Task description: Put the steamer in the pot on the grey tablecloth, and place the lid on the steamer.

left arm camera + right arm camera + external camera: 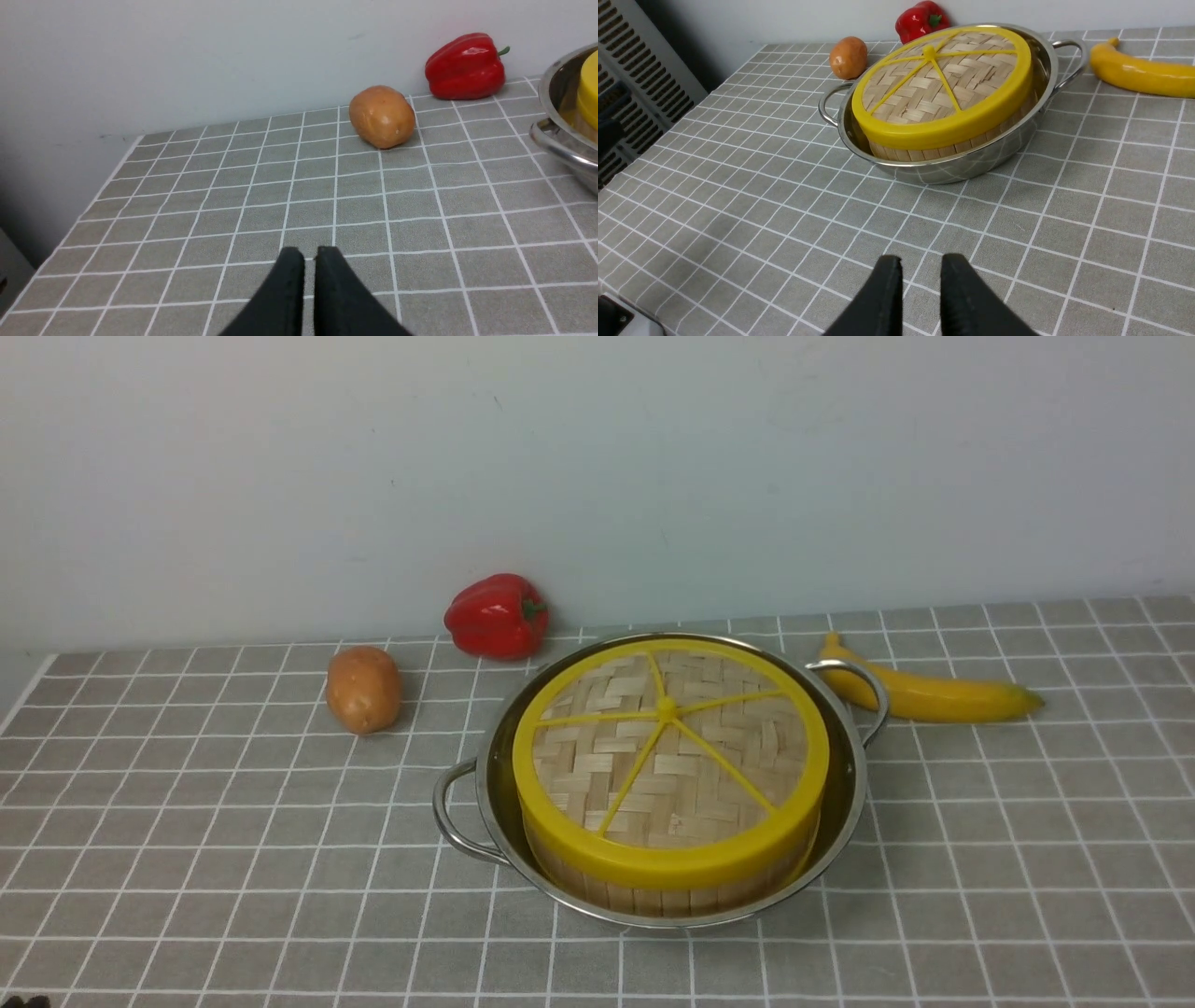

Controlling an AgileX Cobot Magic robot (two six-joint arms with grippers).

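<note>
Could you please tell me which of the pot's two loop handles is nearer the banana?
The right-hand loop handle: in the front view it overlaps the banana, while the other sticks out on the potato-like item's side.

A red pepper (pixel 498 617), an orange-brown rounded item (pixel 364 690) and a yellow banana (pixel 934 694) lie apart.

Bare grey tablecloth (pixel 233 859) leaves open passage across the front view's lower left and lower right. The pot (pixel 672 922) blocks the centre, its handles jutting both sides; a banana (pixel 943 698) obstructs just beside the right-hand one.
</note>
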